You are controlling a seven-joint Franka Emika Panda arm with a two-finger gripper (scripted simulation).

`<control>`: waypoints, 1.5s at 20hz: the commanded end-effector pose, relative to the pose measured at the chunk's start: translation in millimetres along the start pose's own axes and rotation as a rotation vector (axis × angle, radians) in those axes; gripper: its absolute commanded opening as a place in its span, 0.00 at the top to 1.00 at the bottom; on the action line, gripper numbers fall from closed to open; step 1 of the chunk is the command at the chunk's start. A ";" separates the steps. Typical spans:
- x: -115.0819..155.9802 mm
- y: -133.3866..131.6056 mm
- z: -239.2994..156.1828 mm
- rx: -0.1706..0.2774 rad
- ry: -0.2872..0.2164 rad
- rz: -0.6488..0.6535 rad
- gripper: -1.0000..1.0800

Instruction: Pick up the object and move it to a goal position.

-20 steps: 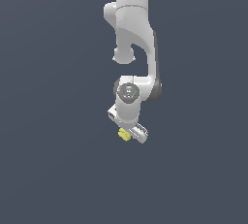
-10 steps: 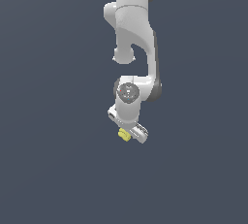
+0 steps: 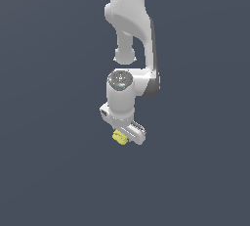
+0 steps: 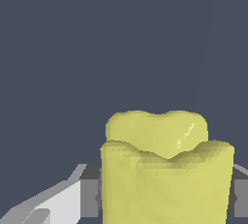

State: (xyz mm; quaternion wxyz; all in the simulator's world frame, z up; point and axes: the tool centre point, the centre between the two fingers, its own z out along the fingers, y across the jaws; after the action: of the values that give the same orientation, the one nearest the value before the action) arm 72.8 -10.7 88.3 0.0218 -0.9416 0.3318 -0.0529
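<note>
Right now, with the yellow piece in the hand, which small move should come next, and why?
Probably carry it on toward the goal with the hand kept shut. The wrist view shows the yellow chunk between both fingers, and nothing shows beneath it in the exterior view.

The arm is glossy white with dark grey bands at its joints. The gripper is white too, its fingers mid-grey at the pads. The object is plain bright yellow, unpatterned. The background is flat slate blue-grey.
</note>
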 end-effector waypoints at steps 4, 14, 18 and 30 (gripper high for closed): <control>49.1 -0.3 -69.7 0.093 0.104 -0.026 1.00; 123.2 14.3 -220.6 0.285 0.306 -0.082 1.00; 137.1 21.8 -260.2 0.337 0.355 -0.096 1.00; 151.6 33.6 -307.8 0.402 0.410 -0.112 1.00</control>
State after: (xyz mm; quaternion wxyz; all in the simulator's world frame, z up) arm 134.2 -133.4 402.8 0.1363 -0.9051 0.2606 -0.3070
